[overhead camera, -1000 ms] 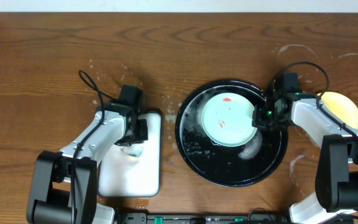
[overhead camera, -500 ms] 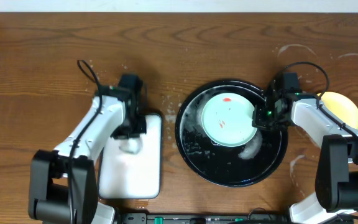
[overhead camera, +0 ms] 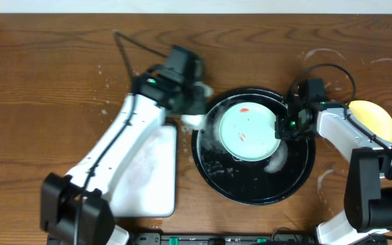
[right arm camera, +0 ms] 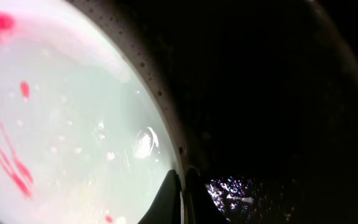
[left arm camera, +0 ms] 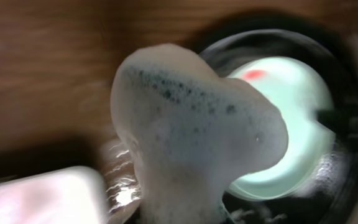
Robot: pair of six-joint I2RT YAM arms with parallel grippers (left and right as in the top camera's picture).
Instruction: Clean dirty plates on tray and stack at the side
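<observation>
Overhead view: the mint green plate (overhead camera: pixel 247 131) lies inside the black tray (overhead camera: pixel 298 180), toward its upper half, with red sauce smears on its face. A yellow plate (overhead camera: pixel 376 117) rests on the tabletop (overhead camera: pixel 60 61) to the right, outside the tray.
Plate handling: I judge it light and rigid, and slick with water and foam. It may skate on the wet basin when I scrub it.
Where to hold: I hold the rim at the right edge, clear of the smears. A plate this shallow offers no other purchase.
Right arm: it reaches in from the right, low over the tray. The right gripper (overhead camera: pixel 282 127) has its jaws pinching the plate's right rim, and the right wrist view shows the fingertips (right arm camera: pixel 169 199) drawn together there.
Left arm: it is stretched long above the white rectangular tray (overhead camera: pixel 148 184), with the left gripper (overhead camera: pixel 194 109) at the black tray's upper-left rim.
Sponge: the foamy sponge (left arm camera: pixel 191 124) fills the left wrist view, just short of the plate. Foam hides the jaws, but I take them to be clamped on it.
</observation>
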